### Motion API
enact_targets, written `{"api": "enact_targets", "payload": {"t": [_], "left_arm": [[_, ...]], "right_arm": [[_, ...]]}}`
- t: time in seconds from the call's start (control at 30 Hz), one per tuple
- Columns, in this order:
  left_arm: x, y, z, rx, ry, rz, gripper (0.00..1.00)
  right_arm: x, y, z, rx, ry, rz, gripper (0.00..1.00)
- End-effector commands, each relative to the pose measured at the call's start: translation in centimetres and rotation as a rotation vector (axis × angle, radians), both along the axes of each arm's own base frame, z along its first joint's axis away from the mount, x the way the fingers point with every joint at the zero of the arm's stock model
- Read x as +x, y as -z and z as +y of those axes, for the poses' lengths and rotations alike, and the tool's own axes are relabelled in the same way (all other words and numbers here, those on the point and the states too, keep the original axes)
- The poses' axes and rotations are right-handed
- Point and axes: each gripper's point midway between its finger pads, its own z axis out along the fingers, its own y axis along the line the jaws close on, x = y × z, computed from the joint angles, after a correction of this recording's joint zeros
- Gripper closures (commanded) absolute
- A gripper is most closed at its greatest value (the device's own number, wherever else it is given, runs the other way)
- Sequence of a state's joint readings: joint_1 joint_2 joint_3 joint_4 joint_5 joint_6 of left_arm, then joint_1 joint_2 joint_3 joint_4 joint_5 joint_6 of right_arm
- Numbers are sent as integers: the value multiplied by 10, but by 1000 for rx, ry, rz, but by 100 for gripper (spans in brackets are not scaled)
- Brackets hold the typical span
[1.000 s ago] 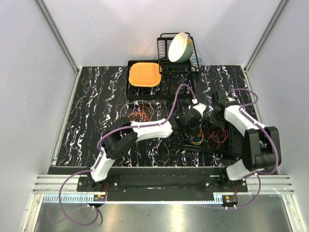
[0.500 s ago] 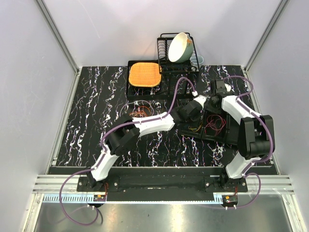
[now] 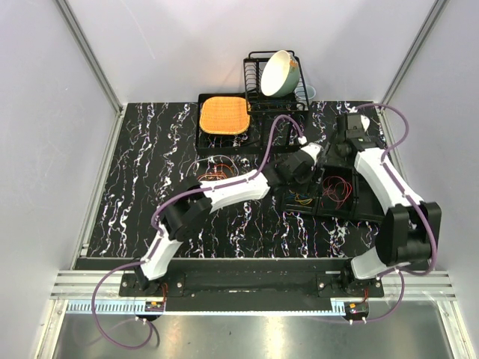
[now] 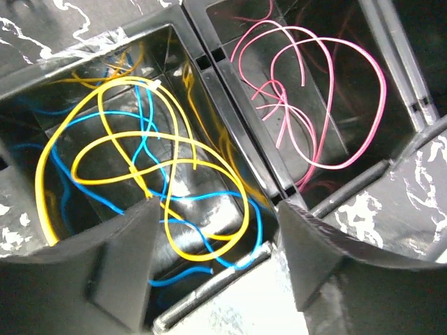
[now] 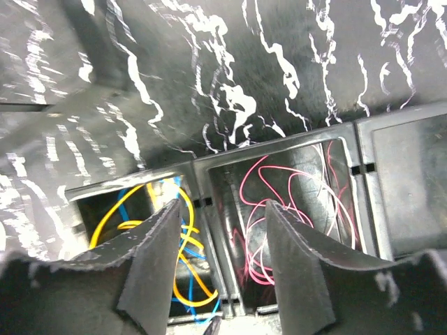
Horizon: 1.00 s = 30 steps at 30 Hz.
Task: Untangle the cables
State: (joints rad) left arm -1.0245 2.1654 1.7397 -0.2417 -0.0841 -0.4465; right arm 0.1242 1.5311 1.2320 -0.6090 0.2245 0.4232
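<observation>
The cables lie sorted in a black divided tray [image 3: 365,203]. Yellow and blue cables [image 3: 303,200] [image 4: 133,150] [image 5: 183,241] loop loosely in its left compartment. Thin red-pink cables [image 3: 340,190] [image 4: 318,91] [image 5: 283,209] fill the compartment beside it. My left gripper [image 3: 298,179] [image 4: 216,262] hovers open over the yellow and blue loops, with nothing between its fingers. My right gripper [image 3: 333,155] [image 5: 222,269] stands open above the divider between the two compartments, also holding nothing. On the table to the left lie more orange and red cables.
A black dish rack [image 3: 258,93] with a tilted cream bowl [image 3: 278,73] stands at the back. An orange mat [image 3: 223,115] rests on a black tray to the left of it. The tray's rightmost compartment [image 5: 405,181] holds no cables.
Both grippers have opened and both arms have swung toward the far side of the table. The yellow-blue and red bundles now lie loose in their compartments.
</observation>
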Motion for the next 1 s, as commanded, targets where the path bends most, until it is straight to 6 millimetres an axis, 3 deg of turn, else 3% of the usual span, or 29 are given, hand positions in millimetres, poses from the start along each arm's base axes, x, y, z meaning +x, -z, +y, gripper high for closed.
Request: {"api": "enact_targets", "payload": {"t": [0.0,0.1,0.2,0.37,0.4,0.43,0.6,0.7,0.97], "left_arm": [[6,-108,13,-148,-55,-108,23],[13,-123,52,-123,-145,-131,20],[18,-123,103,-39,-258,-188,19],[23,-97,187,104,-419,-178,18],[32,-93,208,119,-468,-173,18],[32,-77,225,153,-497,-150,19],[60,-55,303,258,-659,-120,23],[65,-37,332,349,-729,-93,23],[78,0,367,524,-827,-56,27]], "right_arm": [[-9,-48,0,12,-13,-87,41],[-19,-60,1,25,-14,-107,38],[-29,-72,0,32,-12,-132,34],[-39,-90,8,79,-44,-163,31],[-42,-94,12,98,-59,-172,31],[-44,-96,14,105,-65,-174,30],[-52,-103,16,113,-90,-192,28],[-57,-103,16,113,-99,-186,27],[-64,-94,25,148,-144,-167,26]]}}
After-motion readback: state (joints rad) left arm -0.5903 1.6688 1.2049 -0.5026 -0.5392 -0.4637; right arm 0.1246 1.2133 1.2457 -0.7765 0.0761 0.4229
